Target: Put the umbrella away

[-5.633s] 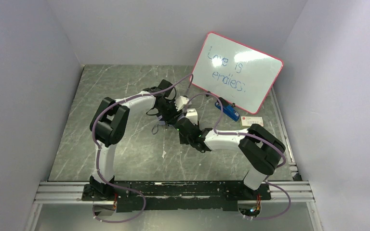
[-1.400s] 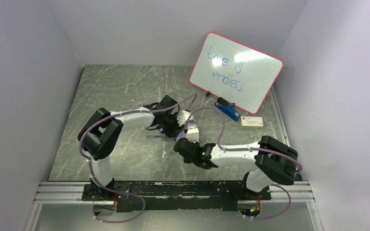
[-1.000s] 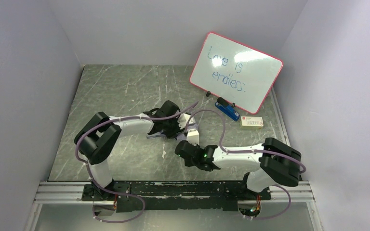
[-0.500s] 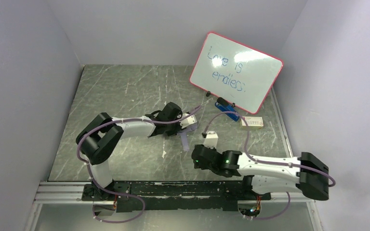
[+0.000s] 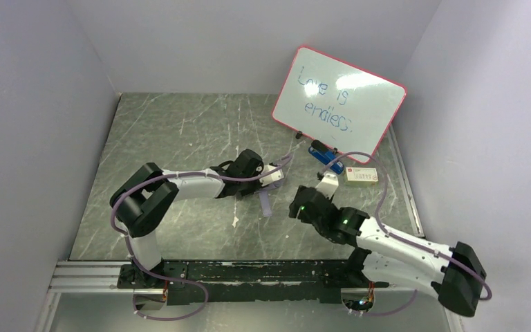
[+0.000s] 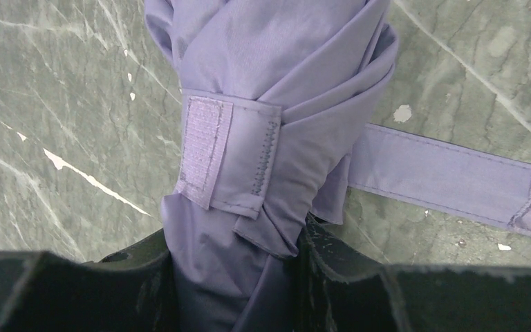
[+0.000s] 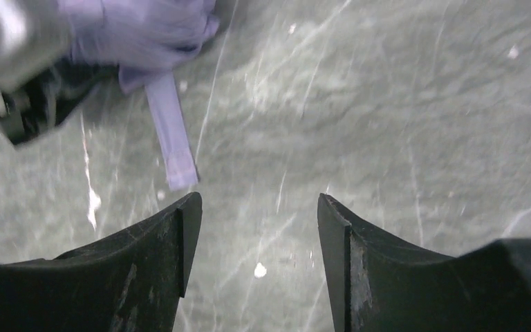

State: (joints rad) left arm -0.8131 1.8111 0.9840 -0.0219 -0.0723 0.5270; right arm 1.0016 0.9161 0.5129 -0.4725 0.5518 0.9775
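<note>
1. Left arm [image 5: 180, 185]: elbow folded near the left side of the table [image 5: 173, 124], forearm stretched low and rightward to mid-table.
2. Left gripper [image 5: 257, 181]: its fingers [image 6: 138, 273] are clamped on either side of the umbrella's bundled fabric.
3. Umbrella [image 6: 276, 104]: folded, lavender, loosely wrapped, its fastening strap still undone. It is held at mid-table, just left of centre.
4. Strap [image 6: 449, 176]: a flat lavender band, trailing loose from the bundle across the marbled surface.
5. Right gripper [image 7: 256, 207]: jaws spread, nothing between them, pointed down at bare table near the strap's free end and apart from it.
6. Right arm [image 5: 401, 245]: elbow far out at the lower right, forearm reaching up-left toward centre.
7. Whiteboard [image 5: 339, 104]: red-framed, propped at the rear right.
8. Blue eraser [image 5: 326, 158]: at the foot of the whiteboard.
9. Small box [image 5: 361, 176]: just right of the blue eraser.
</note>
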